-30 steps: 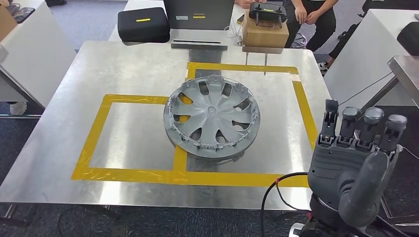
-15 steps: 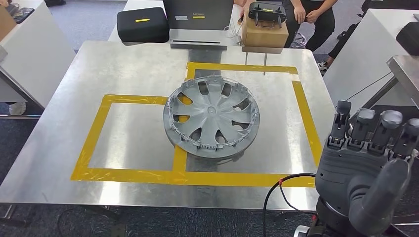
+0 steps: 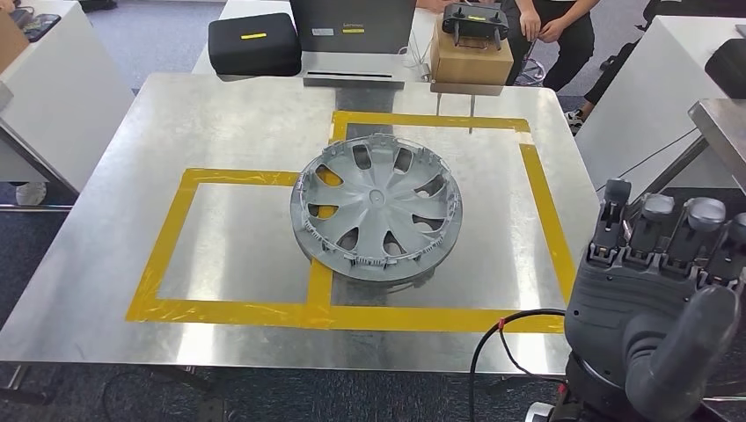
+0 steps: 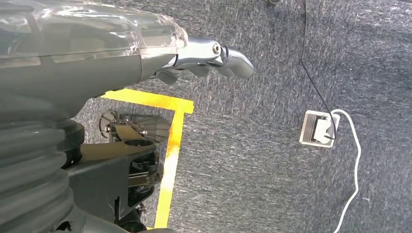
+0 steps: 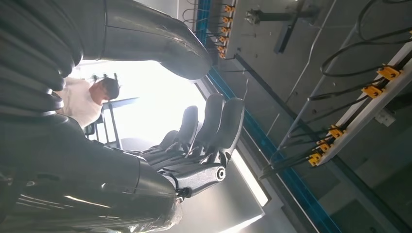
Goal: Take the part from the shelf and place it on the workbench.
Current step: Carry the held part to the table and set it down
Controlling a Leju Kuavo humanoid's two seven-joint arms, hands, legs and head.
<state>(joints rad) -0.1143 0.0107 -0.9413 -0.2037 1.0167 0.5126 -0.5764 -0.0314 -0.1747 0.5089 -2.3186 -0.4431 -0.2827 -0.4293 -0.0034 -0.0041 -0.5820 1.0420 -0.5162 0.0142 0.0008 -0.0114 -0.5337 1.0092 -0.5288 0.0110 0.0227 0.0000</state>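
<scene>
The right hand (image 3: pixel 655 303) stands at the near right corner of the desk (image 3: pixel 114 255), upright, dark grey, with a ribbed back. Its fingers (image 3: pixel 655 220) point upward, apart and released, grasping nothing; the thick thumb (image 3: pixel 682 352) lies across the front. A black cable with a red tie (image 3: pixel 497 330) loops just left of the wrist.

Left of the fingers and beyond them, well apart, the wheel cover (image 3: pixel 378 207) lies flat on the desk. It is a round grey plastic disc with curved spokes, oval openings and small clips round the rim. It straddles the yellow tape lines (image 3: pixel 321 281), which form two adjoining rectangles on the brushed, mottled metal surface.

Beyond the wheel cover, past the far edge, sit a black padded case (image 3: pixel 255 42), a dark laptop (image 3: pixel 352 26) and a cardboard box (image 3: pixel 471 60) carrying a black controller (image 3: pixel 477 19).

The left hand (image 4: pixel 214 56) hangs over grey carpet (image 4: pixel 272 160); its silver and grey fingers (image 4: pixel 235 63) curl slightly and grasp nothing.
</scene>
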